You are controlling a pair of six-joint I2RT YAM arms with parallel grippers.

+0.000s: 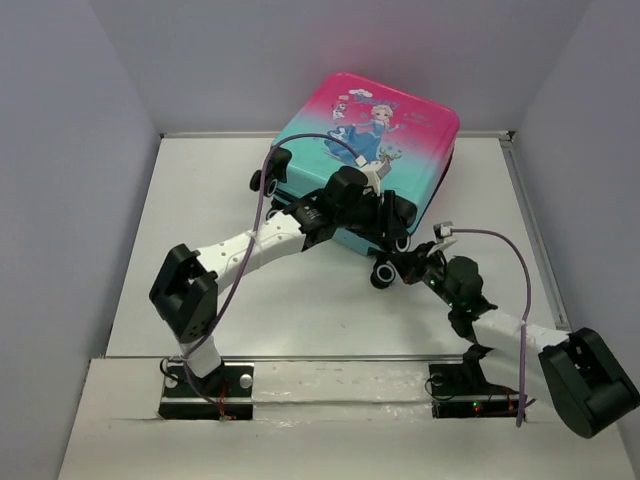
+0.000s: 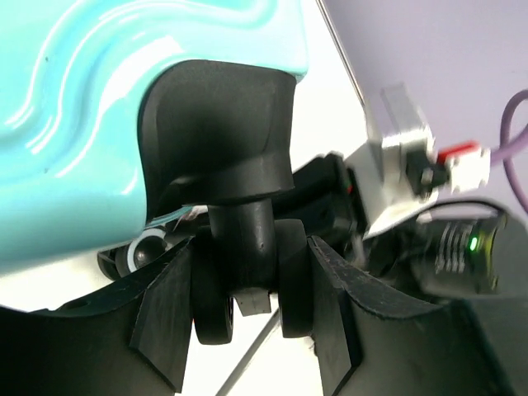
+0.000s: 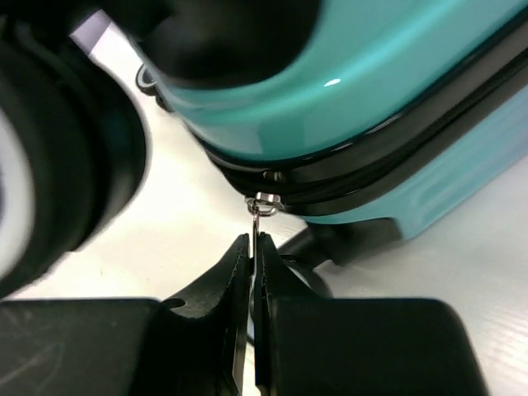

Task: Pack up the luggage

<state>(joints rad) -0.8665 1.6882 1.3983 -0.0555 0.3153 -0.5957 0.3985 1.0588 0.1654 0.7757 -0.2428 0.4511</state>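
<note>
Glossy teal luggage [image 1: 420, 150]; left fingers [image 2: 165, 322] clamp black wheel [image 2: 293, 285]; right fingers [image 3: 285, 330] pinch thin metal zip pull [image 3: 264, 203].

text: none legible | luggage [image 1: 375, 130] print (cartoon figure) perhaps lettered, too small

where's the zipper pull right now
Right wrist view, centre: the zipper pull hangs from the black zip seam of the luggage, pinched in the right gripper.

Lab test cell: bare grey walls [image 1: 60, 150], white table [image 1: 200, 200].
</note>
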